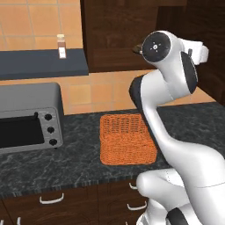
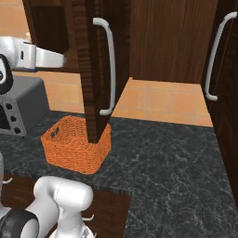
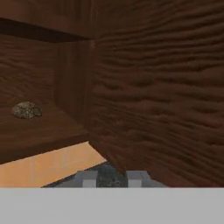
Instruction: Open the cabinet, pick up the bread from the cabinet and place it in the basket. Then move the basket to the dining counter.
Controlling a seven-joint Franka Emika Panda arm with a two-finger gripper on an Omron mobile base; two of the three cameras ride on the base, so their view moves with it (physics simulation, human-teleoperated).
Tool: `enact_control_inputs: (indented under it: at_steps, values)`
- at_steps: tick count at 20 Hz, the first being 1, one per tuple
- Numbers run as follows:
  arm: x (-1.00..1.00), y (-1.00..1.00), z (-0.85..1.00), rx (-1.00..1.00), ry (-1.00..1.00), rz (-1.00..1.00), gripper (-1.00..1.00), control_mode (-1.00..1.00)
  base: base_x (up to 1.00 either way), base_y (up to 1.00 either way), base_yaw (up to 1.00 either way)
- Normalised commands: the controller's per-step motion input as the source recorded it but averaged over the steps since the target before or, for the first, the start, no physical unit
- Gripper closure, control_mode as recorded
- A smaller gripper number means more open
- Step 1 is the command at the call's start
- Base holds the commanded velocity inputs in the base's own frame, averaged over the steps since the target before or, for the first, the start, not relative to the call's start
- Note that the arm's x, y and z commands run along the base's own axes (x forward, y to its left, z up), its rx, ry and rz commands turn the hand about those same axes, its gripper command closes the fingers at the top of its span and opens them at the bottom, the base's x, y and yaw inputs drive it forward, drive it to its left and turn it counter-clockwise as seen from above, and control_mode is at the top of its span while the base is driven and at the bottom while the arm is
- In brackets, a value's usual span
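Bread sits on open cabinet shelf.

The arm is glossy white, built of smooth rounded links that swell at each joint. Dark grey to black bands and oval panels sit between the links. One joint ends in a round black cap set in the white housing, with a small white centre dot and small white marks around it, possibly screws. The tool has two short, square grey fingertips with a narrow gap between them.
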Motion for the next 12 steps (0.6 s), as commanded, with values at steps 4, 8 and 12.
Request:
enact_control_inputs:
  at_steps: [4,8,12]
  values:
    - [0.56,0.05,0.0,0.0,0.31,0.28,-1.0,-1.0,0.0,0.0,0.0]
    - [0.5,0.0,0.0,0.03,0.17,0.18,-1.0,-1.0,0.0,0.0,0.0]
    - [0.61,0.0,-0.1,0.06,0.07,0.1,-1.0,-1.0,0.0,0.0,0.0]
